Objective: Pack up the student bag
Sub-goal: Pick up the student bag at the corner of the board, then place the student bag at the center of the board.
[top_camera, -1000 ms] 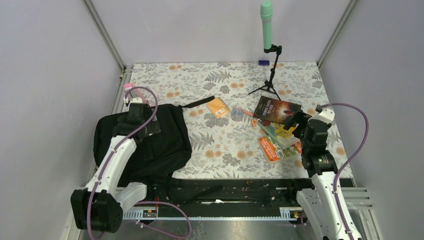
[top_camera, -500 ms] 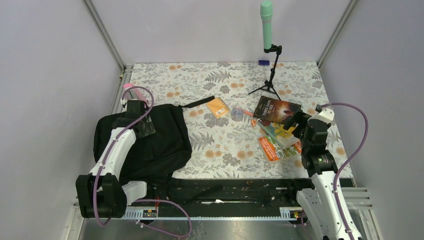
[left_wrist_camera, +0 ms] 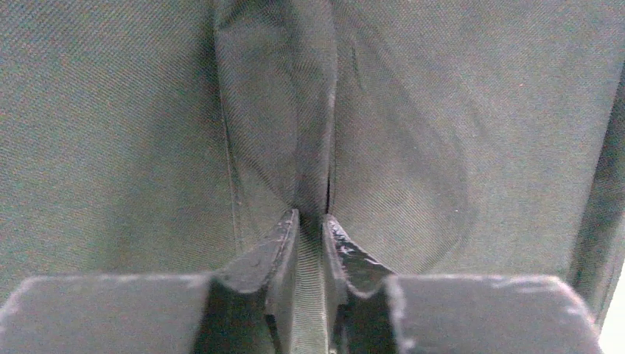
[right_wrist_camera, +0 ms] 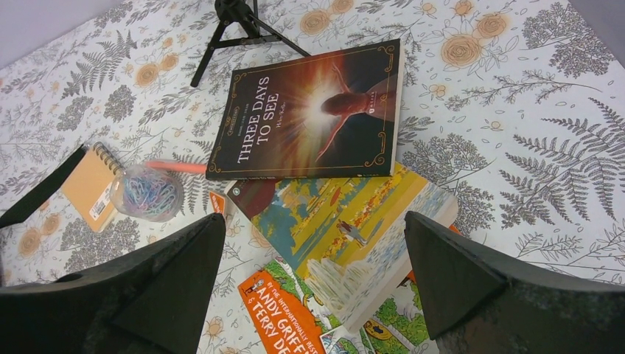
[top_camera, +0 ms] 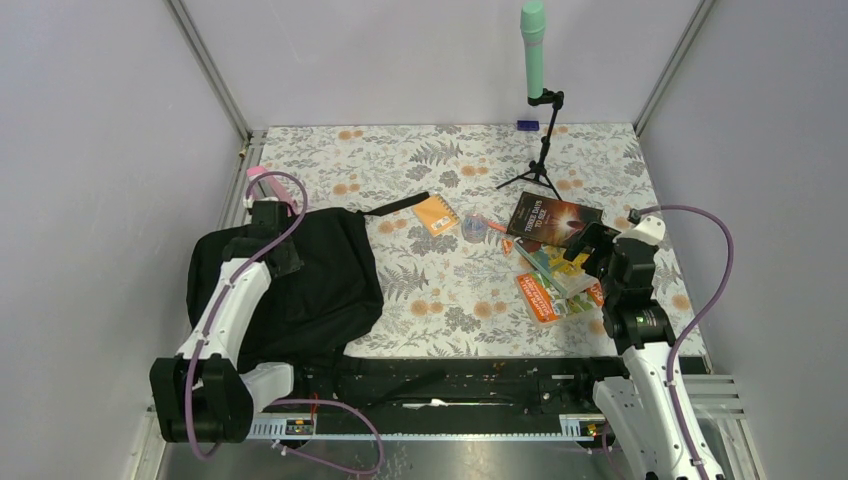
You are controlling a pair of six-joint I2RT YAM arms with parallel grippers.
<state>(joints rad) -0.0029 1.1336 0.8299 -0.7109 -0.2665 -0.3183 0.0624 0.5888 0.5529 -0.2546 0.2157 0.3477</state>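
The student bag (top_camera: 325,290), a large black backpack, lies flat at the table's left, one strap (top_camera: 395,208) trailing toward the middle. My left gripper (top_camera: 283,262) is pressed down on the bag's upper part. In the left wrist view its jaws (left_wrist_camera: 310,221) stand nearly together, shut on a pinched ridge of the black fabric (left_wrist_camera: 442,110). My right gripper (top_camera: 590,245) hovers open over the books at the right. In the right wrist view its wide-apart fingers (right_wrist_camera: 313,221) hold nothing.
A dark book (right_wrist_camera: 317,110) overlaps a yellow book (right_wrist_camera: 346,214), which lies on an orange book (right_wrist_camera: 284,310). Left of them lie an orange notepad (top_camera: 436,214), a tub of paper clips (top_camera: 475,231) and a pink pen (right_wrist_camera: 177,167). A tripod with a green microphone (top_camera: 535,50) stands at the back.
The left gripper's jaws have gone from wide open to shut on a fold of the bag's fabric, and its wrist has sunk onto the bag. The right arm has stayed still.
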